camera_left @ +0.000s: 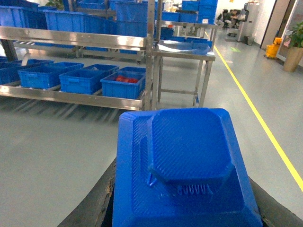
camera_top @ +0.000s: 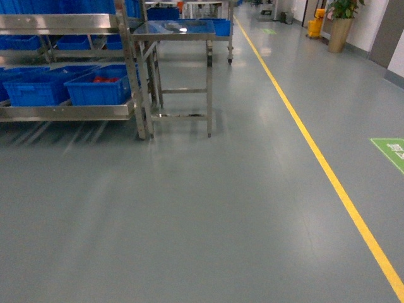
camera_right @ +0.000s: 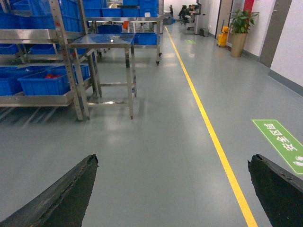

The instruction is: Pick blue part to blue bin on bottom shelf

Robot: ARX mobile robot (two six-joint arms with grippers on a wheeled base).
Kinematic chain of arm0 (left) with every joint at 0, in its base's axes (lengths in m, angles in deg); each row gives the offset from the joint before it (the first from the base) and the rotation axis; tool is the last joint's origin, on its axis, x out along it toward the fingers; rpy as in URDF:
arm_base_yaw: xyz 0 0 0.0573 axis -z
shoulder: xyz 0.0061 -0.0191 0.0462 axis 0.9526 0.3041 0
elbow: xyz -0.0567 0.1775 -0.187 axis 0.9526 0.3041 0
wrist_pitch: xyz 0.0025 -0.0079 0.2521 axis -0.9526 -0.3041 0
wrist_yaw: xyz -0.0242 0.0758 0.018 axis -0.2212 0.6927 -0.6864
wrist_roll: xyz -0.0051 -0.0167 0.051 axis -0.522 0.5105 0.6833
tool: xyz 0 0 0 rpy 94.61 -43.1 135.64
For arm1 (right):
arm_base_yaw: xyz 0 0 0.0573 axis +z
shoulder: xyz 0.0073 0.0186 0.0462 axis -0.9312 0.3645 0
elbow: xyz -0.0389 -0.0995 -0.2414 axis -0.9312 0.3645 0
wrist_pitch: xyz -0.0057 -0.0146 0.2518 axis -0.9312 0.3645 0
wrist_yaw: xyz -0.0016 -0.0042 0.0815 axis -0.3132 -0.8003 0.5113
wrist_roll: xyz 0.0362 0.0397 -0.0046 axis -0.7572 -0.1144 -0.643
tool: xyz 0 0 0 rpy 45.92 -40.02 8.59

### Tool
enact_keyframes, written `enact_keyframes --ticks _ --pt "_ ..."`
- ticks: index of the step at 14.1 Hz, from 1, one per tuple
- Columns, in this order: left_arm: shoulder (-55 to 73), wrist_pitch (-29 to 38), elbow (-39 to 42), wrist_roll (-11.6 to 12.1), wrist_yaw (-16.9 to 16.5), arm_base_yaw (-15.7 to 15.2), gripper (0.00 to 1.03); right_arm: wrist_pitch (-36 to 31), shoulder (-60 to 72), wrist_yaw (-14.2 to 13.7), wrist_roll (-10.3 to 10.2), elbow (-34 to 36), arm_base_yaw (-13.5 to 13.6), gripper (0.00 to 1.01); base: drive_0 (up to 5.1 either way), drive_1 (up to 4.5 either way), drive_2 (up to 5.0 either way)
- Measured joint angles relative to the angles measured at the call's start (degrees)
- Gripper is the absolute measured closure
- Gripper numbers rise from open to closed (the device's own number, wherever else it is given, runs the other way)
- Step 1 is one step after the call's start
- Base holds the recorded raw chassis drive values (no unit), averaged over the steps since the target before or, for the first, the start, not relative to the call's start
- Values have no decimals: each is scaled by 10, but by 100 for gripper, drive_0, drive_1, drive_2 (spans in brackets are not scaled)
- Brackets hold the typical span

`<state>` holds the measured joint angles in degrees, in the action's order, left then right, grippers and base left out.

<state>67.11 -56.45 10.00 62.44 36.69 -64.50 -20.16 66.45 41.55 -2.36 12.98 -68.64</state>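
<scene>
Blue part [camera_left: 187,165], a ribbed moulded piece with a plain, roughly rectangular face, is seen in the left wrist view clamped between the jaws of the left gripper [camera_left: 184,208], filling the space directly ahead of them; it is judged to be held this way for carriage to the rack. The right gripper [camera_right: 173,194] is shown with its jaws wide apart and nothing between them, only grey floor [camera_right: 156,142] ahead, presumably kept free because one arm suffices.

Beyond the left jaws and to their left, the bottom shelf [camera_left: 71,98] of the steel rack is seen, its front rail low to the ground. Several blue bins [camera_left: 85,79] are ranged along it; the nearest to the upright, a bin with red contents [camera_left: 123,84], is probably not the target. Just right of the rack a steel table [camera_left: 182,52] stands. Further right, a yellow floor line [camera_left: 258,118] runs into the distance. The part is judged well apart from any bin, so transport remains unfinished.
</scene>
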Motion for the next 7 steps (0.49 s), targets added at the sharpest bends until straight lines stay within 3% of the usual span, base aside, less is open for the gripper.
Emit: enact_keyframes --ticks 7 --pt "1 1 0 0 0 0 59 -2 0 0 0 0 0 3 -8 395 -411"
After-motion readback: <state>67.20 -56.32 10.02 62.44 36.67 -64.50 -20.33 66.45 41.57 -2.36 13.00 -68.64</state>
